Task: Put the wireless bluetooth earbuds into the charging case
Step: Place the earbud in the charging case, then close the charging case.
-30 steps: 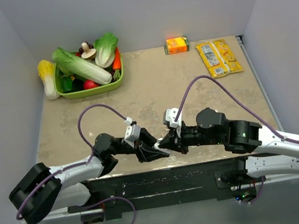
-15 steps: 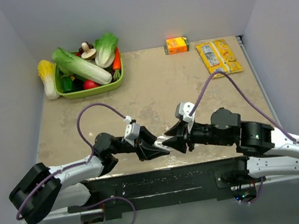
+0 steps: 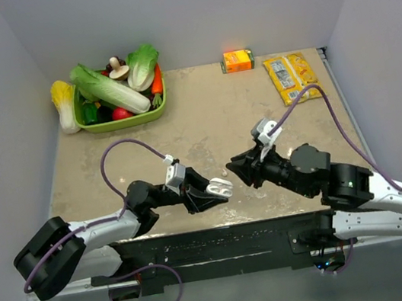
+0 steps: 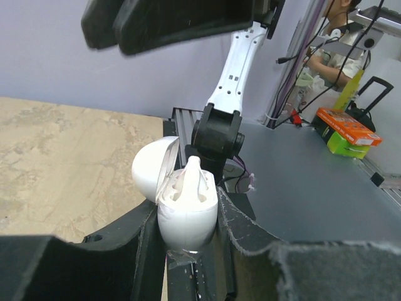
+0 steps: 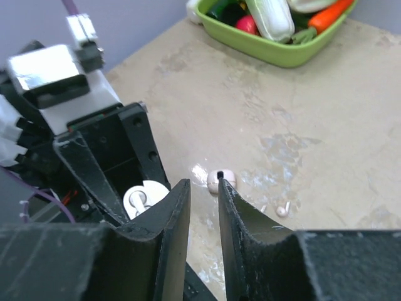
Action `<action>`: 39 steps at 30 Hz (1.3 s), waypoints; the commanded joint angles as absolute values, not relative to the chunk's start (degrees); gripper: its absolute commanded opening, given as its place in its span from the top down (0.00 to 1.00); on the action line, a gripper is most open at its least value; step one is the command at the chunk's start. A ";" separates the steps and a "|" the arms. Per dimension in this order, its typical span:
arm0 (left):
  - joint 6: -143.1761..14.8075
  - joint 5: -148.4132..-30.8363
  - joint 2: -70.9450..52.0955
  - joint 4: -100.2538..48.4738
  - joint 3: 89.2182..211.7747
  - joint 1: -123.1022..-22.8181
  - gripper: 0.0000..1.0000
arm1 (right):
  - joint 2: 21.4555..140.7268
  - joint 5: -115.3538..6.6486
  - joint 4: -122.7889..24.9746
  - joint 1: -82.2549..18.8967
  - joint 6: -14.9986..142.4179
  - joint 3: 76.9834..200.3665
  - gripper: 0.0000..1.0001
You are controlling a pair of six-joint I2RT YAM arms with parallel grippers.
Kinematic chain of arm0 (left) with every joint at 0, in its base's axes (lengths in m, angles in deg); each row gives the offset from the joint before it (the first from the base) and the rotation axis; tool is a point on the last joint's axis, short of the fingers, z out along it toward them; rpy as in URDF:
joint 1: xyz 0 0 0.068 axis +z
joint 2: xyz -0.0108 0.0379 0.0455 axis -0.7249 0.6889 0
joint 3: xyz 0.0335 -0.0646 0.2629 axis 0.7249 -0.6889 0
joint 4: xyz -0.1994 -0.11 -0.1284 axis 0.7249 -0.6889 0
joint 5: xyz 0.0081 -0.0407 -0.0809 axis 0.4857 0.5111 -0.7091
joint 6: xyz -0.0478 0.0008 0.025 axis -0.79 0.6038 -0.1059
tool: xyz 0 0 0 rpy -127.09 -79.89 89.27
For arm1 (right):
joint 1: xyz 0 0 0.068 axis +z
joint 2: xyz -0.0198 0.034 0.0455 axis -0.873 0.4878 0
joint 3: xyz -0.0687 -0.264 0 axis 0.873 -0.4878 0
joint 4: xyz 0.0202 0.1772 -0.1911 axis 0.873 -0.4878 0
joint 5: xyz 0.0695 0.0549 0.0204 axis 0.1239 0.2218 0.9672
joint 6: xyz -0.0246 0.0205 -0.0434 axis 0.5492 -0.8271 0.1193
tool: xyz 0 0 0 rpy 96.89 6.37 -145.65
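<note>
From above: left arm [image 3: 99, 231] stretched low along the near edge of the counter [image 3: 202, 111], left jaws clamped on the charging case [image 3: 220, 187], lid open; right arm [image 3: 346, 184] bent low opposite, right jaws near the case, not touching. At the left wrist: case pinched by its lower shell, seated earbud [image 4: 193, 170] upright inside, stem up. At the right wrist: jaws parted narrowly, empty, loose earbud [image 5: 220, 180] on the counter just beyond. Probably light, glossy, slippery, so best pinched gently across the bulb.

Off black base rail [image 3: 224, 239]: left arm [image 3: 99, 231], right arm [image 3: 401, 196], white shells, black joints. Purple cable [image 3: 119, 144] arcs beyond the rail on each (loose loops). Black wedge fingers [image 5: 263, 251], white wrist-camera blocks [image 3: 176, 175].
</note>
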State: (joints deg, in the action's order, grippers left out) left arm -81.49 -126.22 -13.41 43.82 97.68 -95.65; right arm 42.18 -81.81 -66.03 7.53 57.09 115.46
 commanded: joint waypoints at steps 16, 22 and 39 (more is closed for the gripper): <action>-79.59 -122.14 -15.05 48.12 96.17 -95.86 1.00 | 45.27 -83.09 -64.21 7.49 54.88 115.25 0.70; -79.41 -122.06 -15.05 48.30 96.34 -95.94 1.00 | 50.54 -83.08 -66.24 7.49 54.44 116.65 0.70; -75.46 -108.20 -18.47 40.31 95.12 -95.94 1.00 | 39.40 -94.41 -61.51 7.49 50.05 110.60 0.64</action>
